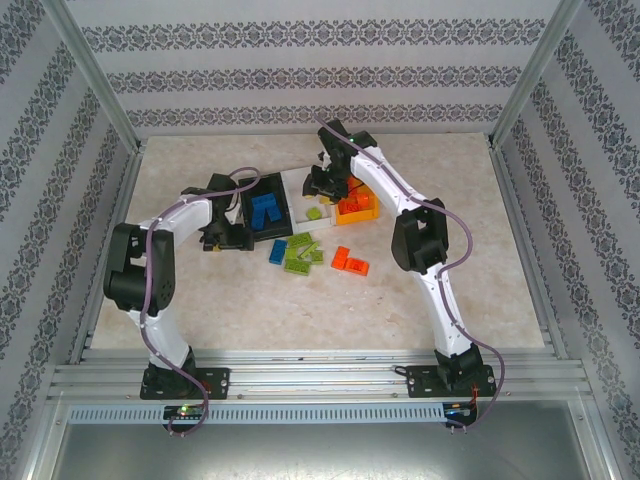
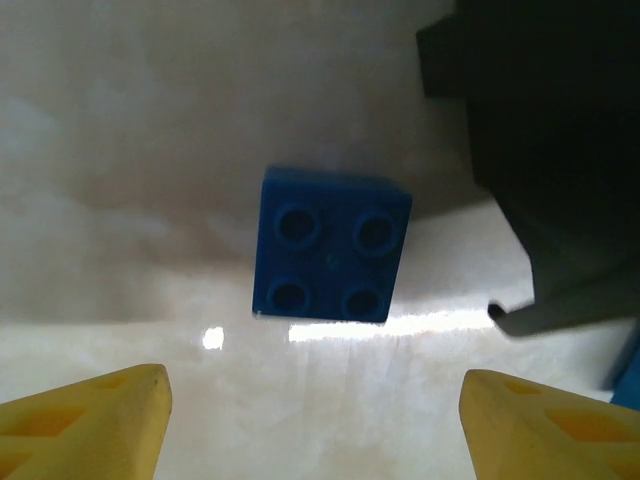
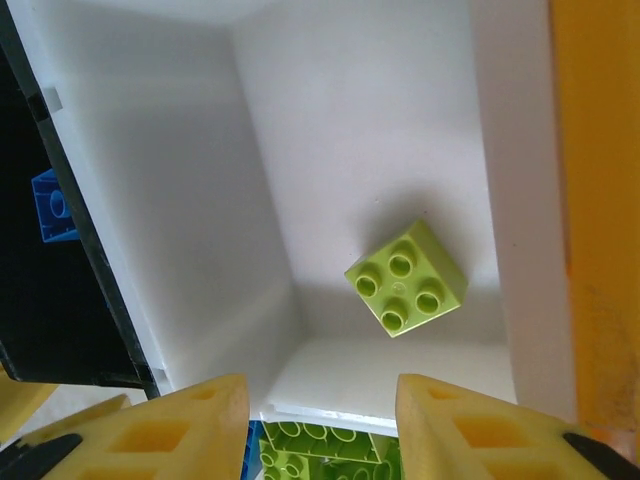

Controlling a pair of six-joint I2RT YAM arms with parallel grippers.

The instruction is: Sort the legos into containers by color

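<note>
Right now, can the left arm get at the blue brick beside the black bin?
Probably yes. The blue brick lies alone on bare table just ahead of the open left gripper; the black bin stands off to one side.

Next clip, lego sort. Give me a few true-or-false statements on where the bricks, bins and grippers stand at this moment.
1. A lime green brick lies inside the white bin. True.
2. The left gripper is shut on a blue brick. False: its fingers stand apart, and the brick lies on the table ahead of them.
3. The black bin holds orange bricks. False: it holds blue bricks.
4. Several loose green bricks lie on the table. True.
</note>
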